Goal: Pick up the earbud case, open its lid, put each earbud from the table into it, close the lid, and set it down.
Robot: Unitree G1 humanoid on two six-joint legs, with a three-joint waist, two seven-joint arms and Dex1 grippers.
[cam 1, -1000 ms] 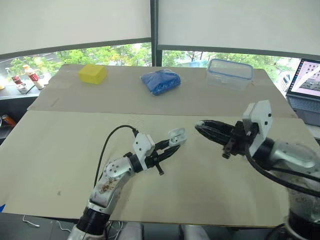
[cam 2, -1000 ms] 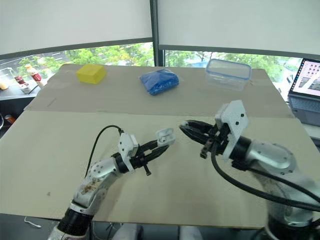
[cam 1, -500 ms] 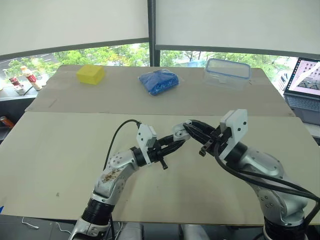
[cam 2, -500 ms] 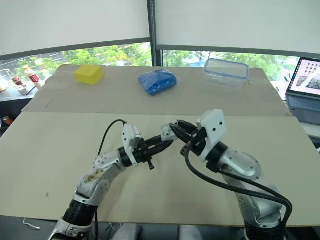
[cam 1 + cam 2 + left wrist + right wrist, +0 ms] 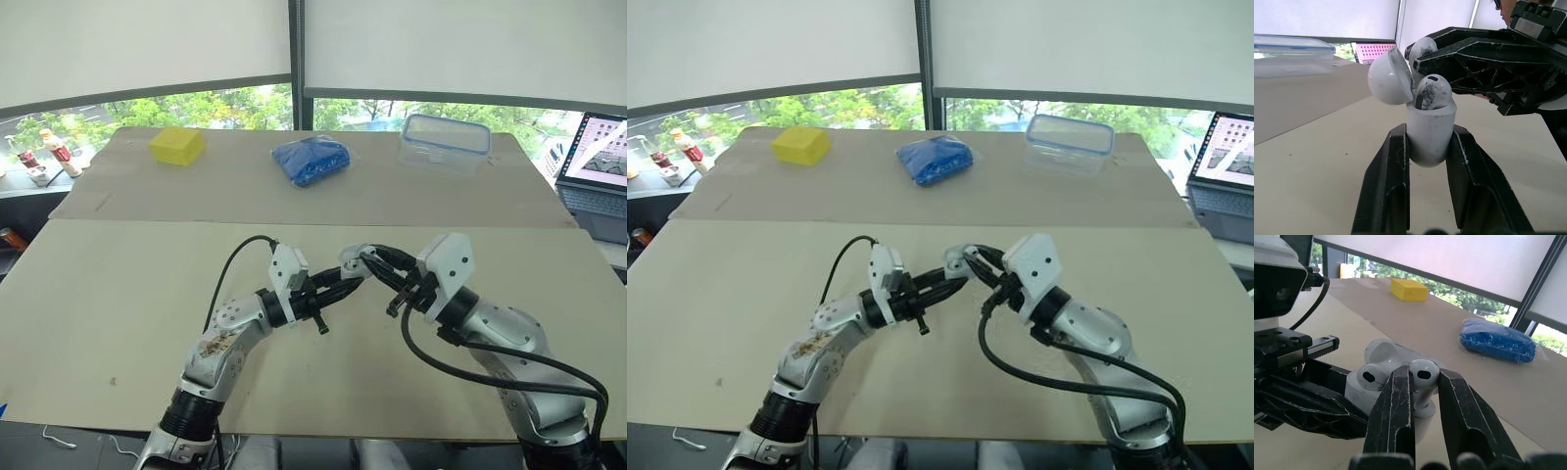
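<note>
The left claw (image 5: pixel 345 282) is clamped on the lower body of the case (image 5: pixel 1431 132), one finger on each flat side, holding it upright above the table (image 5: pixel 118 294). The lid (image 5: pixel 1390 78) is swung open, off to one side of the case mouth. One bud (image 5: pixel 1434 90) already sits in its socket, just above the left claw's tips.

The right claw (image 5: pixel 380 264) meets the left one tip to tip. It is closed on the other bud (image 5: pixel 1423 373), pinching its rounded head, stem down, right at the empty socket beside the seated bud.

Both pieces look like light, hard, glossy plastic, so they will likely slip or twist under a pinch. The case is best held low on its flat sides, clear of the hinge. The bud wants a gentle hold on its head, leaving the stem free to drop in.
</note>
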